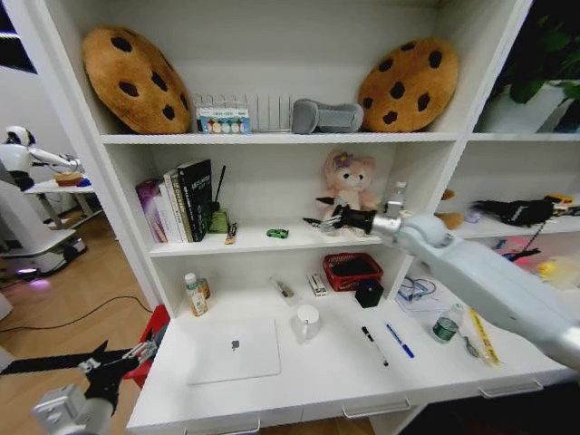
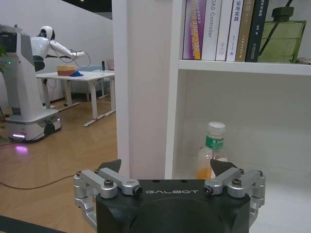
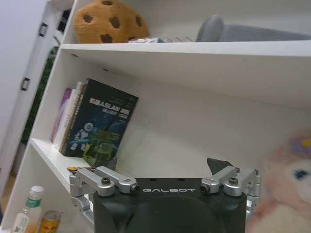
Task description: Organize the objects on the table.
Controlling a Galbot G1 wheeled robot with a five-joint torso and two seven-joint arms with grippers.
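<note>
A slim silver laptop (image 1: 234, 349) lies shut on the white table (image 1: 317, 373). To its right lie a black pen (image 1: 374, 345) and a blue pen (image 1: 400, 341). The tiny green toy car (image 1: 277, 234) sits on the middle shelf above the table. My right gripper (image 1: 315, 212) hovers open at that shelf, just right of the car, with nothing between its fingers; the right wrist view shows its jaws (image 3: 165, 166) spread before the books. My left gripper (image 1: 122, 350) hangs open and low, off the table's left end, and in the left wrist view (image 2: 166, 168) it faces the shelf's side panel.
On the table stand a white cup (image 1: 307, 322), a red basket (image 1: 352, 270), a black cube (image 1: 369, 293), small bottles (image 1: 192, 294) and a water bottle (image 1: 445, 324). Books (image 1: 181, 199) and a plush bear (image 1: 346, 181) occupy the middle shelf. Another robot (image 1: 18, 181) stands far left.
</note>
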